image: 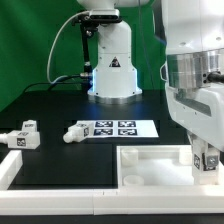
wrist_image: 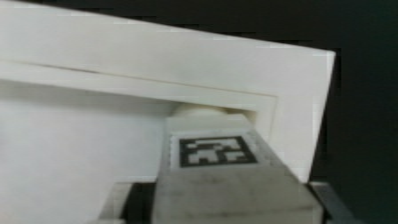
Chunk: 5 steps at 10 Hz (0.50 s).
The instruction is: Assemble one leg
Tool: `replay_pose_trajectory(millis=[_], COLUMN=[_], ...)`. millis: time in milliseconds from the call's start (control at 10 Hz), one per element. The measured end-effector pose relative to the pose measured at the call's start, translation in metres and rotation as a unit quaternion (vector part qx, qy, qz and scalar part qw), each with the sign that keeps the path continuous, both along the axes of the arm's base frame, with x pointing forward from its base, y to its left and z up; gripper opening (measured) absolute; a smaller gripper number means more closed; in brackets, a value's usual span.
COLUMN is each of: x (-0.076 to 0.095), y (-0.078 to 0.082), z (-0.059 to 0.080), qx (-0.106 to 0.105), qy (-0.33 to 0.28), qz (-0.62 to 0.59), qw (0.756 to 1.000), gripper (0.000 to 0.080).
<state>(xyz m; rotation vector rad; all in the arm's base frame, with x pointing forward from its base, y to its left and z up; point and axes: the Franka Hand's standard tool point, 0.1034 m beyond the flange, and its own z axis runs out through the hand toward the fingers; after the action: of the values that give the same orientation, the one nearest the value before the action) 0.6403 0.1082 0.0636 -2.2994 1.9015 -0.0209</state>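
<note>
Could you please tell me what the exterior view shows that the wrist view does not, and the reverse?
Only the exterior view shows three loose legs on the table, the marker board and the arm's base. Only the wrist view shows close up the tag of the leg between the jaws, at the panel's inner corner. Both show the large white rimmed panel and the gripper.

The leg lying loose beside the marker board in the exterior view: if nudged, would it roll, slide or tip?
The leg looks blocky with flat faces, so it would probably slide rather than roll. It lies low on the table, so tipping seems unlikely. Being small plastic, it is likely stiff and light.
</note>
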Motion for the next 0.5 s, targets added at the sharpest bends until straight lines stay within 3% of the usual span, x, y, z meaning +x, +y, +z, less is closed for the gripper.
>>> replay_pose_trajectory(millis=[100, 200, 300, 500], x=[-0.0003, -0.0016, 0.0004, -0.0013], y=[0.0008, 0.0032, 0.0024, 0.0015], z=[0.0003, 0.0023, 0.0058, 0.0076], qx=[-0.004, -0.012, -0.015, -0.021], qy=[0.0, 0.003, -0.002, -0.013], qz=[0.024, 0.127, 0.218, 0.317], qw=[1.0, 0.992, 0.976, 0.948], gripper=[0.0288, 0.0511, 0.0621, 0.0644])
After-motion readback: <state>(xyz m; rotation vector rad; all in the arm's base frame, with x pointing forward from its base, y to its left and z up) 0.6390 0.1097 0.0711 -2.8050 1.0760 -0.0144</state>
